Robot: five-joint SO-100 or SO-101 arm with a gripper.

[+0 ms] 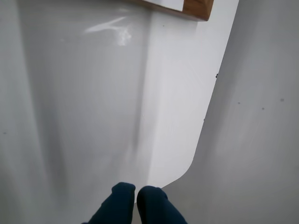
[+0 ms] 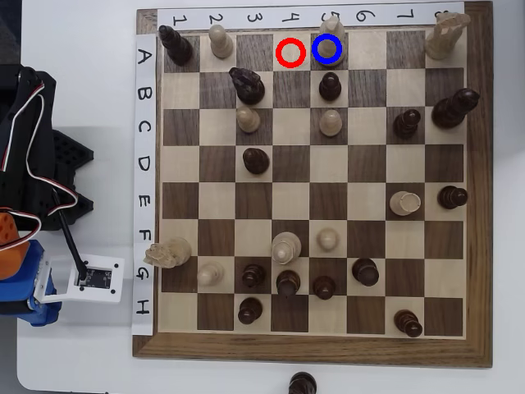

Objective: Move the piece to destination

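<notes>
In the overhead view the piece [image 2: 329, 48], cream with a rounded head, stands upright inside the blue ring on the destination [image 2: 315, 65], a dark square in row A, column 5. Just to its left, a red ring marks an empty light square [image 2: 290, 52]. The arm [image 2: 29, 197] is folded at the left edge, off the chessboard [image 2: 312, 349], and its fingers cannot be made out there. The wrist view shows my gripper [image 1: 136, 198] at the bottom edge, its two dark blue fingertips [image 1: 120, 198] pressed together with nothing between them, over bare white table.
Many dark and cream pieces stand across the board, including a dark one [image 2: 330, 84] right below the destination. A dark piece [image 2: 303, 383] lies off the board's near edge. A white camera mount is fixed to the arm's gripper. The board's corner [image 1: 196, 9] shows at the wrist view's top.
</notes>
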